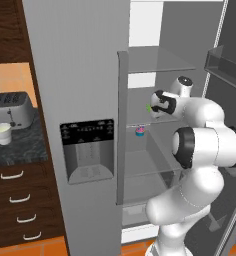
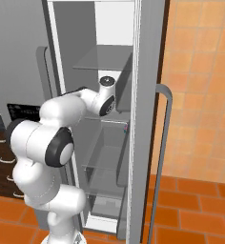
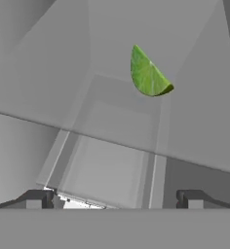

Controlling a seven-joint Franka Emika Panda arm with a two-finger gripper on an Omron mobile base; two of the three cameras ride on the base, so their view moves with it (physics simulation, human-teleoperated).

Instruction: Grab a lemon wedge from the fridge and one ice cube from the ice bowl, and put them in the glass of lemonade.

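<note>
The fridge (image 1: 80, 60) stands with its left door shut and its right door (image 1: 229, 70) swung open. My arm reaches inside at middle-shelf height. The lemon wedge (image 3: 148, 75), small and yellow-green, rests on a glass shelf ahead of my gripper (image 3: 114, 200), a little right of centre and clear of both fingertips (image 3: 39, 199). From the left base view the lemon wedge (image 1: 148, 107) is a green speck just left of the gripper (image 1: 154, 106). The jaws are open with nothing between them. The glass of lemonade (image 1: 2, 133) sits on the dark counter to the left. The ice bowl is out of view.
A small pink-and-blue cupcake (image 1: 140, 131) sits on the shelf below the wedge. A toaster (image 1: 10, 110) stands behind the glass on the counter. Glass shelves (image 1: 160, 60) lie above and below the hand. The open door's edge (image 2: 143, 95) and handle (image 2: 168, 124) stand close on the right.
</note>
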